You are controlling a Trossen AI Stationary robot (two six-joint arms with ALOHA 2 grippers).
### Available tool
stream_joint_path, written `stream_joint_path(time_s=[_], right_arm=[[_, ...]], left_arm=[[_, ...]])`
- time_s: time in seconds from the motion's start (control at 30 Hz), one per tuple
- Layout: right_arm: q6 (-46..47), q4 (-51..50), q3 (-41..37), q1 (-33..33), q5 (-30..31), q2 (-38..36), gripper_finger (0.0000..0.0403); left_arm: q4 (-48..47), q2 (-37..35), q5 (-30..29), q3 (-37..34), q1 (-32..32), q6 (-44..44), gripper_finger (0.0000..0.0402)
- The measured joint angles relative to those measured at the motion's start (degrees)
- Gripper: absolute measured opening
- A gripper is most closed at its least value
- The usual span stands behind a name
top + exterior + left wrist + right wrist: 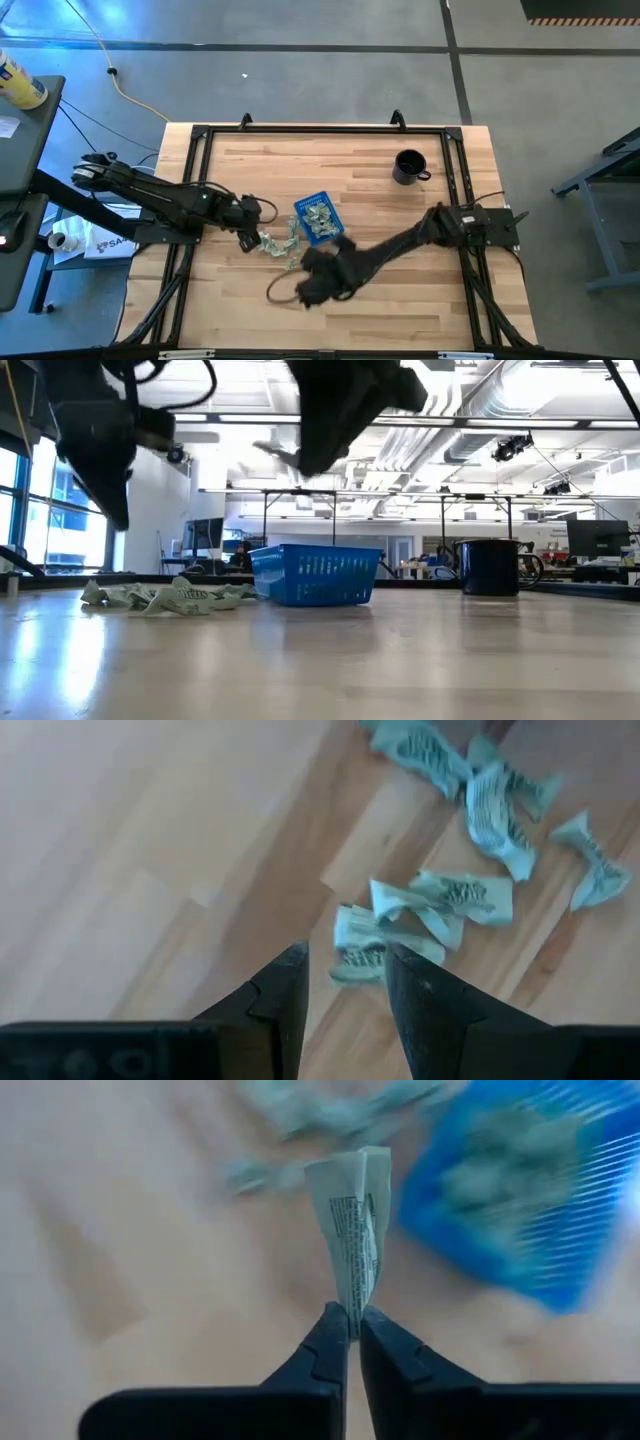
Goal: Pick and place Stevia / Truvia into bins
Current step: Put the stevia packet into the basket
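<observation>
The blue tray [318, 218] stands at mid-table and holds several pale green packets [320, 222]. More loose packets [274, 241] lie flat on the wood to its left, also seen in the low view [165, 597] and the left wrist view [450, 900]. My left gripper [345, 990] hangs open above this pile, clear of it [120, 510]. My right gripper [354, 1320] is shut on one packet [352, 1230], raised above the table just near of the tray [298, 265]. My right gripper pinches one end of the packet [352, 1302] between its two fingertips. The fingers slant down from the table's right and near side. The packet is creased lengthwise, sticks out beyond the fingertips and is lifted clear of the table.
A black mug [408, 167] stands at the far right of the table, also visible in the low view [490, 565]. A black frame [320, 128] runs around the table's edges. Bare wood lies near of the tray and along the far side.
</observation>
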Motion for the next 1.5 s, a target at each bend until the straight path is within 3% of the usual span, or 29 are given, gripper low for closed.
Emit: stream_joint_path(time_s=[0.17,0.33,0.4,0.57,0.73,0.87,1.03,1.2,1.37,1.5], right_arm=[[-6.5,-6.2,-0.3,-5.2,5.4,-3.5,0.0021],[-18.0,-4.8,-0.8,-10.3,1.6,-3.0,0.0046],[-20.7,-4.2,-0.9,-11.3,0.5,-2.6,0.0073],[-24.8,-4.7,-0.7,-12.1,4.4,-3.5,0.0167],[-29.4,-7.5,-0.6,-11.6,5.5,-3.5,0.0253],[-29.4,-12.0,-0.6,-9.8,7.1,-3.5,0.0292],[-29.7,-18.1,-0.9,-7.1,9.3,-3.6,0.0307],[-28.3,-18.2,-1.4,-5.8,1.1,-4.3,0.0307],[-25.0,-18.2,-1.4,-1.9,9.6,-4.9,0.0307],[-17.6,-18.2,-1.4,0.8,9.7,-4.8,0.0307]], left_arm=[[-0.5,3.4,3.5,0.0,-0.4,-2.0,0.0168],[-1.2,4.4,1.3,-0.5,-1.6,-4.5,0.0168],[-1.8,4.7,1.6,-1.7,-1.7,-5.9,0.0168],[1.0,6.1,6.7,-5.2,-1.7,-6.8,0.0168],[5.1,6.2,5.5,-4.5,-5.4,3.1,0.0168],[4.4,6.2,1.7,-3.8,-7.7,10.2,0.0168],[4.2,7.5,0.6,-3.8,-7.0,17.7,0.0168],[3.5,9.2,1.3,-3.8,-6.3,29.9,0.0168],[3.5,9.4,1.6,-3.8,-5.9,39.7,0.0168],[4.4,9.4,2.3,-3.8,-4.3,43.5,0.0168]])
